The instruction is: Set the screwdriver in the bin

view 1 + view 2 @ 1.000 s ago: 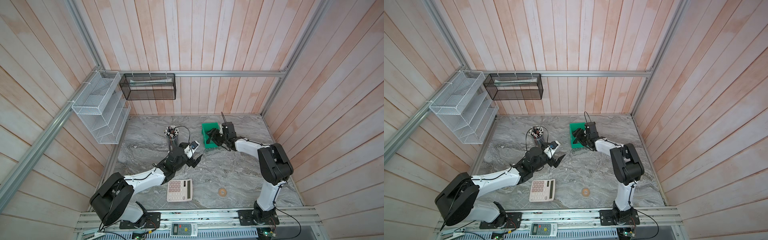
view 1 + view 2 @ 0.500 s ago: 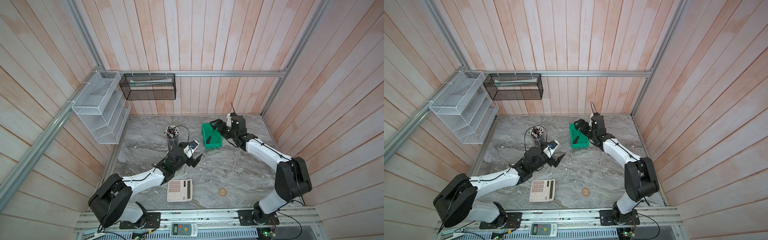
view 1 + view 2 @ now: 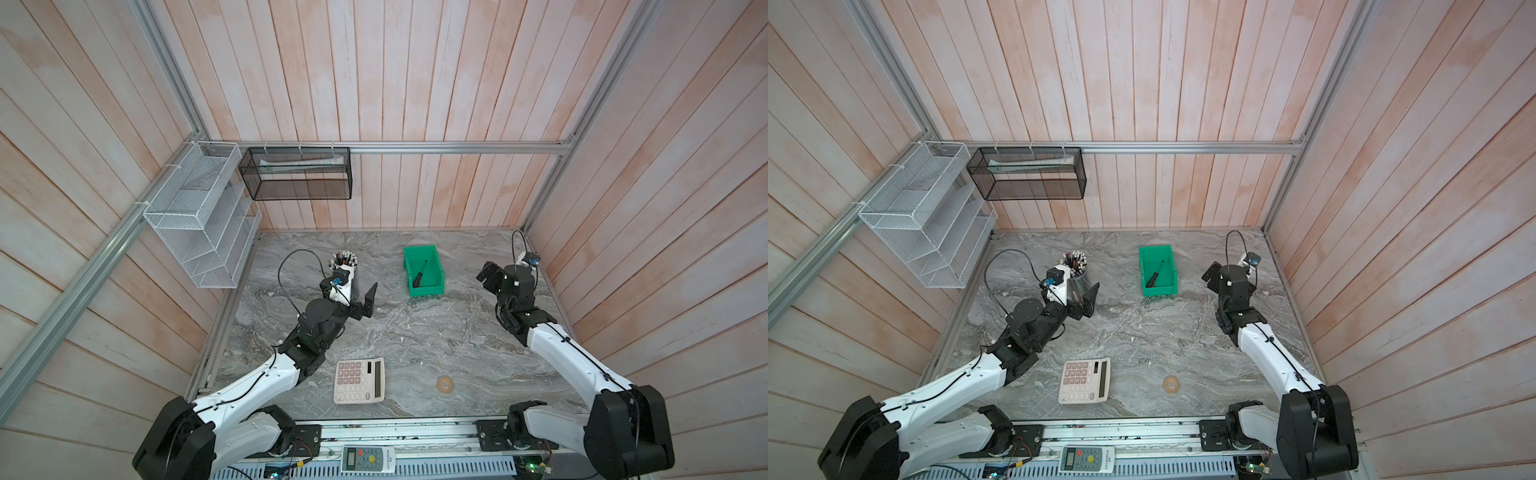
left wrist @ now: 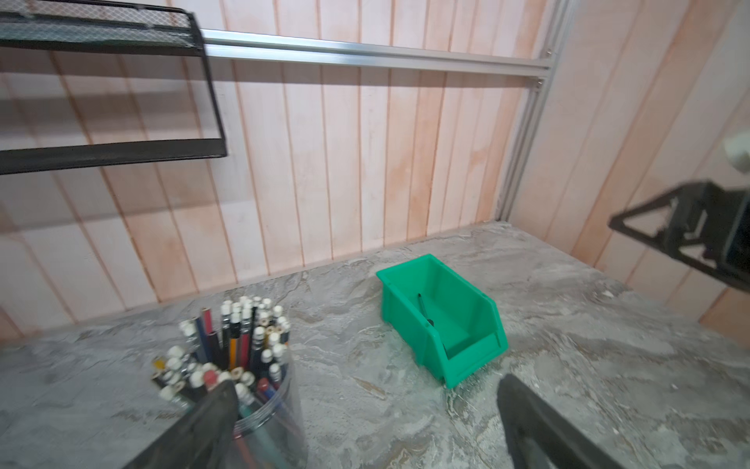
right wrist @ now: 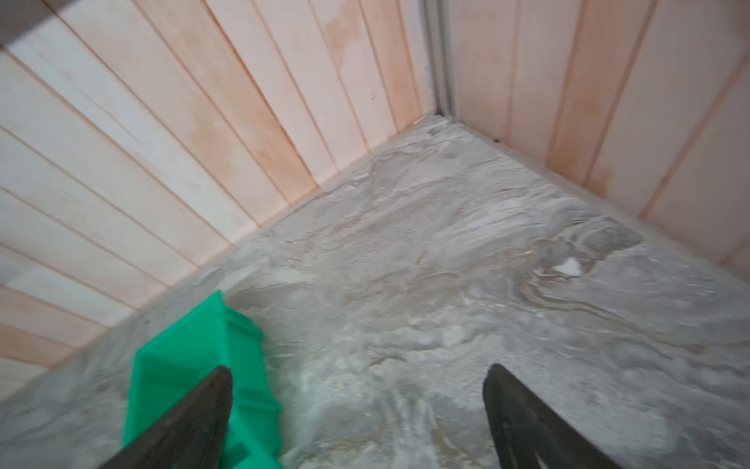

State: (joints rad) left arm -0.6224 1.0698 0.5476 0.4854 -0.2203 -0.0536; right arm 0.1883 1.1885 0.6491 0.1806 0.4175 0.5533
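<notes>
Screwdriver (image 3: 419,273) lies slanted inside bin (image 3: 425,289), handle toward the low front lip. Bin sits on bench (image 3: 415,332) near the back edge. Right claw (image 5: 357,371) is empty with jaws wide apart, clear of the bin, toward bench's right edge. Left claw (image 4: 365,385) is likewise spread and empty, beside pencil cup (image 3: 343,261).

In the left wrist view the bin (image 4: 406,314) hides the handle of the screwdriver (image 4: 423,308); the right wrist view is blurred.
</notes>
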